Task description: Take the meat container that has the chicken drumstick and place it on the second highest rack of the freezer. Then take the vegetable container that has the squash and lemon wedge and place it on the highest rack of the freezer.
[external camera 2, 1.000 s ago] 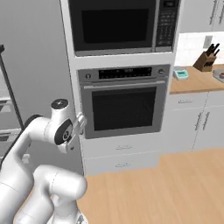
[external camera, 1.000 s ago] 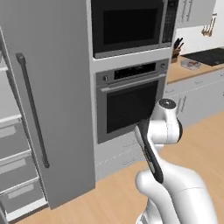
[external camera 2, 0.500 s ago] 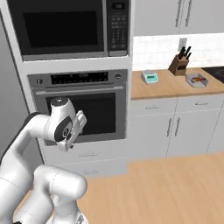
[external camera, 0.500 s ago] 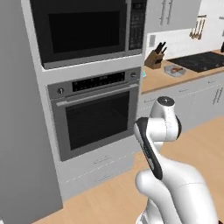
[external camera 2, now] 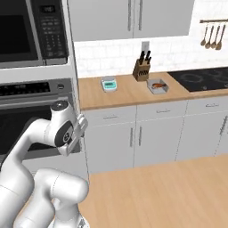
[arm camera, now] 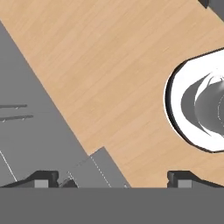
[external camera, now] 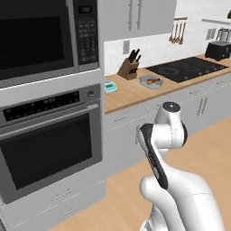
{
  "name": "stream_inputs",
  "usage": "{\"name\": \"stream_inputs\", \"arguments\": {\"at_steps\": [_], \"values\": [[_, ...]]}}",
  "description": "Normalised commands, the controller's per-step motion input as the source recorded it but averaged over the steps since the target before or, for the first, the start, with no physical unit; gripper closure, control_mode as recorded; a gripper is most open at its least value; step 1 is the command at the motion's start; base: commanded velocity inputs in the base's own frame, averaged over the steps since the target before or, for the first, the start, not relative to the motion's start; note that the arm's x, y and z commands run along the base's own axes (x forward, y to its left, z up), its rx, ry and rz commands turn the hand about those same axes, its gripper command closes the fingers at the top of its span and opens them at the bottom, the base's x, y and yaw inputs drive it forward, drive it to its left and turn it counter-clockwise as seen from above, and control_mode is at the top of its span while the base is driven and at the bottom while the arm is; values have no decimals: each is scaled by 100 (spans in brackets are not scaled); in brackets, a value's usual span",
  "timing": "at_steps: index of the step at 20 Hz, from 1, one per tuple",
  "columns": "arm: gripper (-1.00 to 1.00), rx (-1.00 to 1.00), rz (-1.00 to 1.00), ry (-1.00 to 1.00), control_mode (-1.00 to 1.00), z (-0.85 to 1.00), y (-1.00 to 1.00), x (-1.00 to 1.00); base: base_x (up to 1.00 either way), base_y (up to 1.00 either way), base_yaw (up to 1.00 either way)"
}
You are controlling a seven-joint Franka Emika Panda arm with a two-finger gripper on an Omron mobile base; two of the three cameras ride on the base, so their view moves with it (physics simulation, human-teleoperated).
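On the counter (external camera 2: 129,93) sit one meat container (external camera 2: 157,86) and one knife block (external camera 2: 141,70); gripper (arm camera: 113,178) fingers apart, empty.

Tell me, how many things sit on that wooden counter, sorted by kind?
Knife block: 1
Grey container with food: 1
Small teal-topped box: 1
Black toaster: 1
Total: 4
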Motion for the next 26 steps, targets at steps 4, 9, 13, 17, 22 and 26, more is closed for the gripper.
{"name": "stream_inputs", "arguments": {"at_steps": [4,9,13,17,22,26], "values": [[-100,0,0,0,100,0,0,0,100,-100,0],[-100,0,0,0,100,0,0,0,100,-100,0],[-100,0,0,0,100,0,0,0,100,-100,0],[-100,0,0,0,100,0,0,0,100,-59,1],[-100,0,0,0,100,0,0,0,100,-89,-1],[-100,0,0,0,100,0,0,0,100,-96,3]]}}
